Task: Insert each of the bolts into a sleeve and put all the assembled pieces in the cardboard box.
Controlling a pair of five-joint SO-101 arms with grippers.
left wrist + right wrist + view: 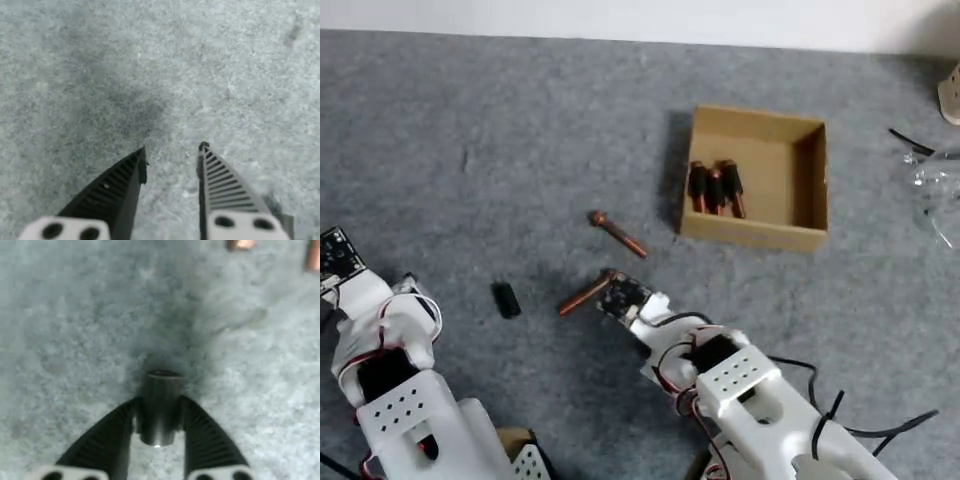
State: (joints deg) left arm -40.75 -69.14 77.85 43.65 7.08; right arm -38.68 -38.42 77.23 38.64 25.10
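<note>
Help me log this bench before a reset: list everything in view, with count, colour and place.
cardboard box: one, brown, on the mat's far right part.
assembled pieces: three, black sleeves on copper bolts, side by side inside the box.
loose bolts: two, copper, on the mat left of the box; the nearer one lies beside the right arm's wrist.
loose sleeve: one, black, on the mat left of the bolts.
held sleeve: one, black, in the right pincer.
mat: one, grey, under everything.
clear plastic item: one, transparent, at the mat's right edge.
left pincer: one, black fingers, open over bare mat.
right pincer: one, black fingers, shut on the held sleeve.
</note>
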